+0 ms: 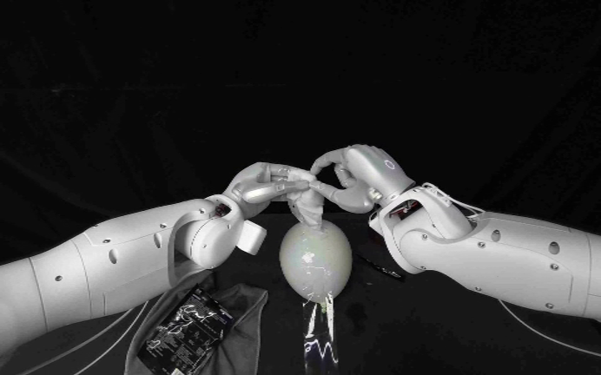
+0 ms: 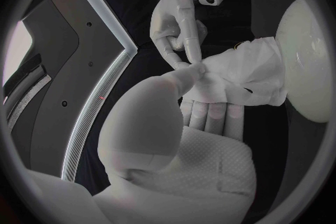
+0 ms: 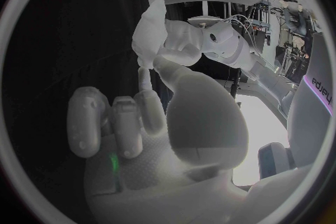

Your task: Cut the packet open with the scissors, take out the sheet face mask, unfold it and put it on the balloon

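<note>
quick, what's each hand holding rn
Left hand: pinching the sheet mask.
Right hand: pinching the same mask, above the balloon.

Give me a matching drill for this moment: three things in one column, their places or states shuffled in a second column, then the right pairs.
Things:
1. sheet face mask
2. balloon
3. packet

States:
a. lies flat, dark and printed, away from the left hand and the right hand
b. hangs bunched, pinched by both hands
c. sits pale and egg-shaped below both hands

Pairs: 1-b; 2-c; 3-a
</note>
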Available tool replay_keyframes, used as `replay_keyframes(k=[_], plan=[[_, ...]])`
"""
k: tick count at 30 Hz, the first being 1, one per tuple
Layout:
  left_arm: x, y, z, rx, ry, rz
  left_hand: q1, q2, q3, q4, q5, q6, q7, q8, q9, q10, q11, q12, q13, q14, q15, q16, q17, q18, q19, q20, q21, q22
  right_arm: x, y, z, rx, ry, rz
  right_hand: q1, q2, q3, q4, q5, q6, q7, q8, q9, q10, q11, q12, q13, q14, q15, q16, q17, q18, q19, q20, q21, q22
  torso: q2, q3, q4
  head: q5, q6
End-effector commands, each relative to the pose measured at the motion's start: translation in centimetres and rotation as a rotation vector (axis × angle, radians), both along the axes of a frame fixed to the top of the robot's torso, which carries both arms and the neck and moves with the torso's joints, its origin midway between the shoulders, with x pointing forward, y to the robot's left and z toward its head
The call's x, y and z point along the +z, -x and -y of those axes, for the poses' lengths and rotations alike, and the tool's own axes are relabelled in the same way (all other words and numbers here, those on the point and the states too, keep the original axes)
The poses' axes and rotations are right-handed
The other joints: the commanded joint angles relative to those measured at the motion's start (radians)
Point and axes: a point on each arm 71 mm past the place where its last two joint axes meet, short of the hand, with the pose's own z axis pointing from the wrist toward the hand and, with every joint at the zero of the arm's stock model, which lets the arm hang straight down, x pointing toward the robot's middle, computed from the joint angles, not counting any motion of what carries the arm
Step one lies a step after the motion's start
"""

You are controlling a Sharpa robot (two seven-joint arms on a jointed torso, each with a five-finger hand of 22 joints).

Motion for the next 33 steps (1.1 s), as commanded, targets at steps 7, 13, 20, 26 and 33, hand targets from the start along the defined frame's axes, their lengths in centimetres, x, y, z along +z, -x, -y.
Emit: replay_keyframes(k=[7,13,20,26,33], plan=[[0.29,0.16,0.5,-0.019,0.019,0.006,-0.006,0.006,-0.009,-0.001,0.004,0.009,-0.001,0.006,0.003,0.019,-0.011,0.0,0.0,0.008,0.0,0.007,0.002,0.013,0.011,-0.001,-0.005,-0.003,-0.18,0.1,-0.43,0.005,0.033,-0.004,0.039,0.034,0.011,0.0,-0.004,0.053,-0.021,0.022,0.004,0.02,-0.023,0.028,0.149,0.104,-0.014,0.008,0.263,0.0,0.017,-0.007,0.028,0.209,0.0,0.0002,-0.0004,-0.002,-0.002],[0.29,0.17,0.53,-0.019,0.018,0.006,-0.006,0.006,-0.009,-0.001,0.004,0.009,-0.001,0.006,0.003,0.019,-0.011,0.0,0.0,0.008,0.0,0.007,0.002,0.013,0.011,-0.001,-0.005,-0.003,-0.2,0.17,-0.52,0.011,0.036,-0.004,0.058,0.057,0.02,-0.005,-0.004,0.074,-0.037,0.035,0.009,0.031,-0.037,0.044,0.159,0.104,-0.026,0.008,0.263,-0.002,0.025,-0.016,0.041,0.212,0.0,0.0001,-0.0004,-0.002,-0.004],[0.28,0.18,0.57,-0.018,0.016,0.005,-0.006,0.006,-0.01,-0.001,0.004,0.009,-0.002,0.007,0.004,0.02,-0.012,0.0,0.0,0.008,0.0,0.007,0.003,0.013,0.012,-0.002,-0.006,-0.004,-0.19,0.24,-0.65,0.018,0.035,-0.001,0.065,0.067,0.024,-0.006,-0.004,0.081,-0.046,0.045,0.015,0.044,-0.045,0.068,0.174,0.104,-0.033,0.008,0.263,-0.006,0.034,-0.023,0.057,0.217,0.0,0.0001,-0.0006,-0.003,-0.007],[0.27,0.19,0.6,-0.016,0.014,0.003,-0.005,0.007,-0.012,-0.001,0.004,0.009,-0.002,0.008,0.005,0.021,-0.012,0.0,0.0,0.009,-0.001,0.007,0.004,0.013,0.013,-0.002,-0.006,-0.005,-0.13,0.33,-0.72,0.023,0.031,0.005,0.067,0.074,0.03,-0.006,-0.004,0.093,-0.054,0.062,0.025,0.058,-0.052,0.093,0.19,0.104,-0.04,0.008,0.263,-0.01,0.044,-0.029,0.075,0.222,-0.001,0.0003,-0.0007,-0.003,-0.009],[0.23,0.17,0.58,-0.01,0.008,0.0,-0.005,0.007,-0.013,-0.001,0.004,0.009,-0.002,0.008,0.005,0.021,-0.012,0.0,0.0,0.009,-0.001,0.007,0.004,0.013,0.013,-0.002,-0.006,-0.005,0.03,0.41,-0.56,0.018,0.007,0.017,0.066,0.089,0.044,-0.002,-0.004,0.103,-0.057,0.08,0.036,0.067,-0.056,0.11,0.2,0.104,-0.044,0.008,0.263,-0.014,0.053,-0.034,0.092,0.228,0.0,0.0003,-0.0007,-0.004,-0.011]])
